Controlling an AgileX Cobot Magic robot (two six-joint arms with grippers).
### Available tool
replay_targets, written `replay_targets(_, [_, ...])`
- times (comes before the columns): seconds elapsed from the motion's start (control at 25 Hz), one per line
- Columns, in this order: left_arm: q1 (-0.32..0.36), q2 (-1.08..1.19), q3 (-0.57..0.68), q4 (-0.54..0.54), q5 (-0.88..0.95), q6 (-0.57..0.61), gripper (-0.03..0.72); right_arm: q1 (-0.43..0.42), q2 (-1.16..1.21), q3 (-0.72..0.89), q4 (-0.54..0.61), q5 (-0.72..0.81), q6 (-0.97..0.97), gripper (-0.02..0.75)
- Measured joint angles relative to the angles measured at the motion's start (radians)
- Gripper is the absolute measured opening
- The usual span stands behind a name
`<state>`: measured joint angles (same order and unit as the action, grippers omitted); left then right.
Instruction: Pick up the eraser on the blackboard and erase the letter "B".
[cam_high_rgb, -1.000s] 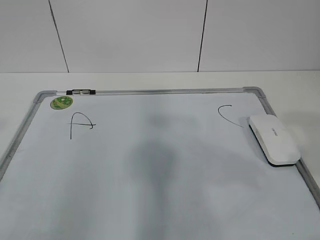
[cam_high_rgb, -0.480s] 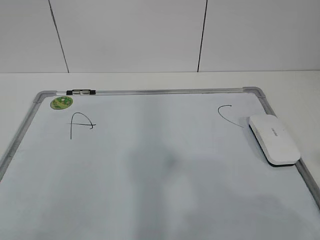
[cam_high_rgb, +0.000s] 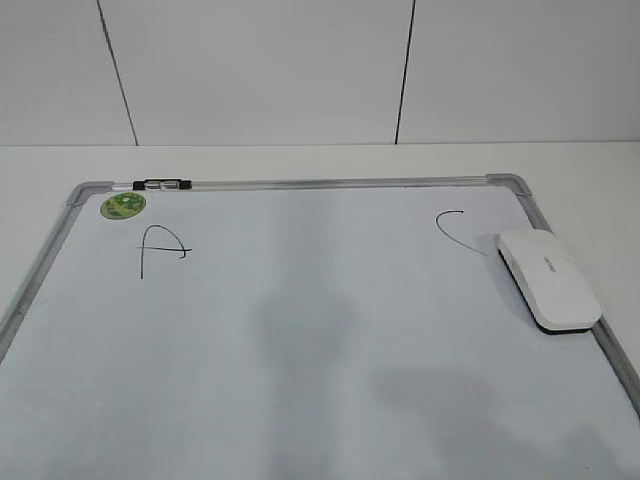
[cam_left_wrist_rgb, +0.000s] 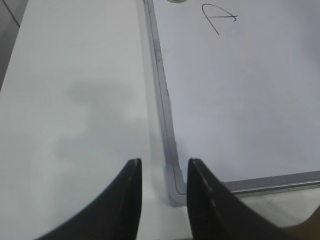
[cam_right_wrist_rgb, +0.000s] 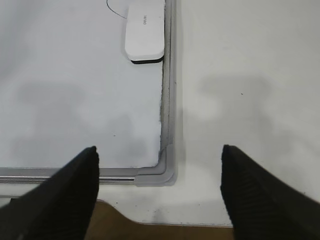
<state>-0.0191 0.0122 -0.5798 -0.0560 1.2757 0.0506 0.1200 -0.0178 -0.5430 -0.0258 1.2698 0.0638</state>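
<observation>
Over the near right corner of the blackboard (cam_right_wrist_rgb: 167, 172), the right gripper (cam_right_wrist_rgb: 159, 192) hung with its jaws spread wide, empty, one finger above the board and the other above the bare table (cam_right_wrist_rgb: 240, 100). Further along that right edge, the eraser (cam_right_wrist_rgb: 145, 31) lay flat on the board, its long side just beside the frame, well apart from the gripper. In the exterior view the eraser (cam_high_rgb: 548, 279) sat against the right edge toward the far right corner, just short of the tail of the "C" (cam_high_rgb: 452, 225).

Over at the near left corner, the left gripper (cam_left_wrist_rgb: 164, 172) hovered with its jaws set narrow, a small gap between them and nothing in it, straddling the frame's rounded corner. The "A" (cam_high_rgb: 160, 248) stood near the far left corner, just beneath the green sticker (cam_high_rgb: 123, 205), with a small marker (cam_high_rgb: 163, 184) on the far edge. No "B" showed on the board.
</observation>
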Motion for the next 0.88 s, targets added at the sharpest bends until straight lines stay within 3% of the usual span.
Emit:
replay_targets(0.24, [0.0,0.0,0.046,0.0,-0.139,0.008,0.235,0.0,0.0,0.008,-0.059,-0.03,0.0,0.585])
replay_targets(0.44, [0.0,0.0,0.055,0.0,-0.16,0.008,0.235,0.0,0.0,0.044,-0.092,-0.102,0.0,0.585])
replay_targets(0.88, [0.0,0.0,0.055,0.0,-0.161,0.008,0.235,0.0,0.0,0.045,-0.097,-0.108,0.0,0.585])
